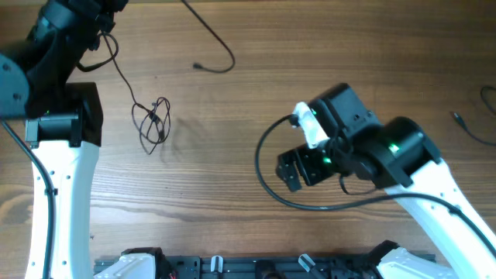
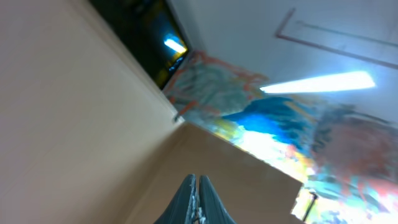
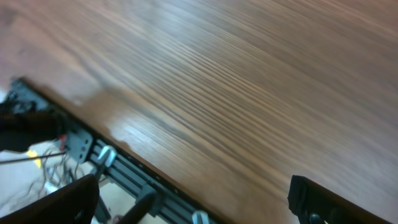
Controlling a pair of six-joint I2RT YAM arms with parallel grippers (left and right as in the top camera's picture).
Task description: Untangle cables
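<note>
- Two fingers [image 2: 181,205] of the left gripper [image 2: 197,186] are pressed flat together. Its wrist camera looks up at a ceiling, so the hand is turned away from the table [image 1: 232,163]. I cannot see any cord between the pads.
- One thin black cord [image 1: 120,74] comes down from the left arm to a small tangled clump [image 1: 155,122] just beside that arm. I cannot tell whether the clump rests on the wood or hangs just above it. I judge that the gripper holds this cord high so that the loops can fall open, but the pinch itself is out of view.
- Further right, near the far edge, a second cord [image 1: 221,54] lies in an open curve. Its plug [image 1: 198,67] is apart from the clump, and this cord looks already free.
- Right gripper [image 3: 193,183] hovers over bare wood near the front rail [image 3: 134,177], with the jaws wide apart, holding and touching nothing. It is probably placed there to take the clump from the other side.
- At the far right edge a third cord [image 1: 473,132] lies alone, well apart from everything.
</note>
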